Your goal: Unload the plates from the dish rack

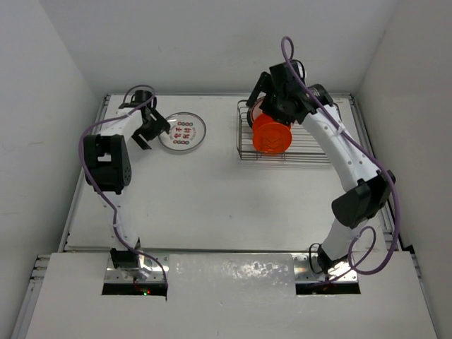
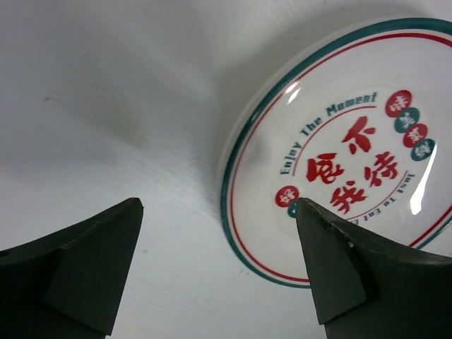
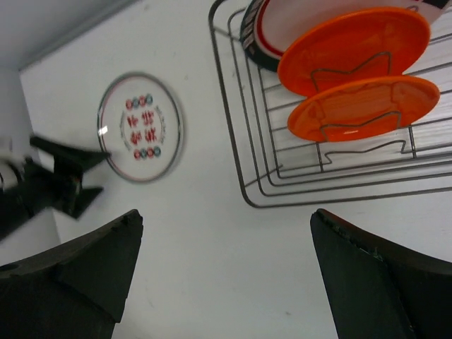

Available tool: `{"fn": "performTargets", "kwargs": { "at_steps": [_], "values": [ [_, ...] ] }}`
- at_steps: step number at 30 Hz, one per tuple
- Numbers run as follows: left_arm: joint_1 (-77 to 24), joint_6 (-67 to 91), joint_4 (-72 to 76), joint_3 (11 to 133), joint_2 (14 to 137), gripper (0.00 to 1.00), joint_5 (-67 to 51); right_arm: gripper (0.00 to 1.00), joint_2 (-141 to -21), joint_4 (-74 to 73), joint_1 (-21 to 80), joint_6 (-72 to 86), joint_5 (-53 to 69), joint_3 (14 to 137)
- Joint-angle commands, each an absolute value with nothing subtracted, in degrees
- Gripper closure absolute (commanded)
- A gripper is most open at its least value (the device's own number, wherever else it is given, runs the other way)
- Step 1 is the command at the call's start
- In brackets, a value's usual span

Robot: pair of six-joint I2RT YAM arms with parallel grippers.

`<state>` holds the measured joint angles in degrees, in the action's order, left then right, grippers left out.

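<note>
Two orange plates half-hide a white plate in the dish rack; left gripper, right gripper spread

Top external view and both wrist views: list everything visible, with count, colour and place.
table: one, white, under everything
dish rack: one, silvery wire, far right of the table
orange plates: two, orange, upright at the rack's left end
rimmed plate in rack: at least one, white with dark and red rim, behind the orange ones
flat plate: one, white with teal and red rim and red lettering, lying on the table left of the rack
left arm: white and black, jaws open beside the flat plate
right arm: white and black, jaws open above the rack
</note>
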<state>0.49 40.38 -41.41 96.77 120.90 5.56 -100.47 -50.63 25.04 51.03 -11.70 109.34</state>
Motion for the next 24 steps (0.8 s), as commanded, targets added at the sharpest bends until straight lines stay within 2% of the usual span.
{"fn": "performTargets", "kwargs": {
  "at_steps": [1, 5, 7, 8, 14, 19, 21, 23, 24],
  "values": [
    [1.0, 39.6, -45.4, 99.2, 115.0, 0.13, 9.9, 0.01, -101.4, -47.5, 23.1, 65.1, -19.7, 110.8],
    [0.5, 35.3, -45.2, 97.8, 106.7, 0.13, 7.5, 0.01, -104.1, -45.8, 21.7, 81.4, -27.9, 107.9],
    [-1.7, 32.0, -44.3, 95.9, 103.6, 0.13, 4.6, 0.03, -104.4, -38.3, 21.0, 89.0, -29.3, 103.4],
    [-2.3, 30.0, -43.9, 93.3, 100.3, 0.13, 3.4, 0.09, -105.4, -34.8, 20.2, 90.5, -29.3, 101.9],
    [-5.1, 25.3, -39.6, 78.6, 86.2, 0.11, -3.9, 0.21, -116.2, -31.7, 18.4, 94.0, -31.0, 112.6],
    [-5.4, 24.0, -39.6, 71.0, 77.6, 0.11, -8.7, 0.3, -121.3, -26.7, 16.8, 96.1, -31.9, 112.4],
    [-5.5, 22.9, -40.2, 69.1, 76.1, 0.1, -8.0, 0.36, -122.2, -25.9, 16.3, 97.3, -32.0, 111.6],
    [-5.5, 21.6, -41.9, 68.2, 74.6, 0.1, -7.0, 0.47, -122.4, -24.3, 15.8, 97.6, -31.7, 110.4],
    [-5.5, 21.3, -42.6, 68.1, 74.2, 0.1, -6.3, 0.57, -122.3, -23.4, 15.7, 97.6, -31.8, 109.6]
  ]
}}
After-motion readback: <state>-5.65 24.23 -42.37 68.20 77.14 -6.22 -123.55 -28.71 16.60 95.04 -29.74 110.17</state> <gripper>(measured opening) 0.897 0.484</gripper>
